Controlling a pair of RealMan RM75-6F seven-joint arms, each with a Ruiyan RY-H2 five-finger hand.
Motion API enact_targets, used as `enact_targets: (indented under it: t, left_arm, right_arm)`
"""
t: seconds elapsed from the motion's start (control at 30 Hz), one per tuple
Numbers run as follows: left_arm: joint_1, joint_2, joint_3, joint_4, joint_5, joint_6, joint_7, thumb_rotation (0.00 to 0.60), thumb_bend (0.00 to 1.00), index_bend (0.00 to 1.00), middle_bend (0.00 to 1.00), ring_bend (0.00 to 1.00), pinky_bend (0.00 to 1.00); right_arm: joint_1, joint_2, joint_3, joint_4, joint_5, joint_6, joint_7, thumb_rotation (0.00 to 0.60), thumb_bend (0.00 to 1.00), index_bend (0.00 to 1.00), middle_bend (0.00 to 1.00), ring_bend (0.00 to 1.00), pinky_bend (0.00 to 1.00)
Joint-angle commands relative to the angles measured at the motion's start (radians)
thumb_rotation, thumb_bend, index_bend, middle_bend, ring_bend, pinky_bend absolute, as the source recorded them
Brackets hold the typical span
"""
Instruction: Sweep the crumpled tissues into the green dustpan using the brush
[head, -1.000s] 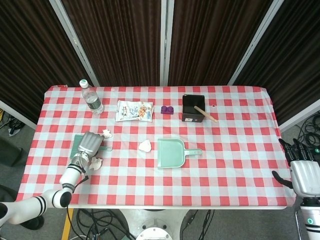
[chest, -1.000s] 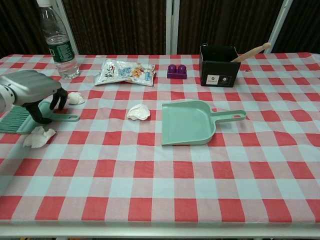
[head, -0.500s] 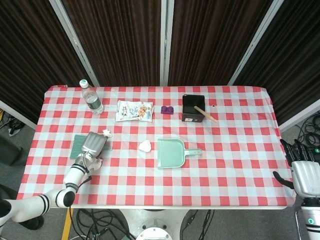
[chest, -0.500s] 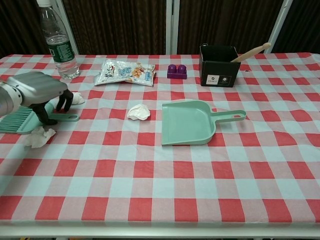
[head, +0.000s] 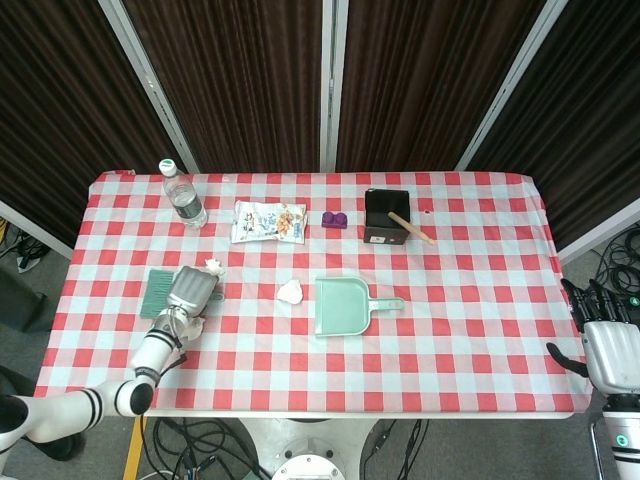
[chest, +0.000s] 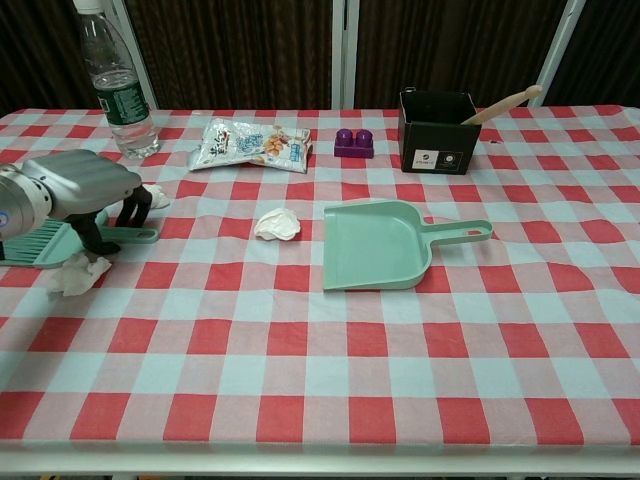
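At the left of the frame I have my left hand (chest: 85, 190) curled over the flat green plastic brush (chest: 45, 243), whether gripping I cannot tell, to sweep the crumpled white tissues (chest: 277, 225) toward the green dustpan (chest: 375, 245).

Red-white checked table (head: 470, 330) w/ dark curtains (head: 250, 80) behind, cables (head: 200, 440) on floor

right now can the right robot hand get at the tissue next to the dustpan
Probably not. The right robot hand hangs off the table's far right edge, while the tissue lies left of the dustpan, which sits between them.
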Motion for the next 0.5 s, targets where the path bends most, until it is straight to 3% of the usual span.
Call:
enact_targets:
  t: [0.03, 0.27, 0.4, 0.5]
  left_arm:
    - [-0.002, -0.007, 0.004, 0.011, 0.008, 0.005, -0.005, 0.6, 0.26, 0.47, 0.49, 0.73, 0.95]
    - [0.006, -0.004, 0.006, 0.018, 0.062, 0.019, -0.079, 0.6, 0.35, 0.51, 0.53, 0.74, 0.95]
    - [0.027, 0.039, 0.004, -0.008, 0.164, 0.057, -0.194, 0.6, 0.43, 0.52, 0.54, 0.74, 0.95]
    - [0.043, 0.085, 0.004, -0.015, 0.271, 0.106, -0.309, 0.6, 0.46, 0.53, 0.55, 0.74, 0.95]
  right_arm:
    - [0.001, 0.0, 0.0, 0.001, 0.001, -0.002, 0.0, 0.6, 0.1, 0.08, 0.18, 0.01, 0.11]
    - [-0.003, 0.001, -0.002, -0.004, 0.005, -0.001, -0.004, 0.6, 0.1, 0.08, 0.18, 0.01, 0.11]
    - [0.005, 0.007, -0.008, -0.018, -0.007, -0.013, -0.029, 0.6, 0.12, 0.1, 0.2, 0.04, 0.14]
    - [0.026, 0.012, -0.019, -0.039, -0.033, -0.043, -0.058, 0.6, 0.2, 0.14, 0.24, 0.08, 0.19]
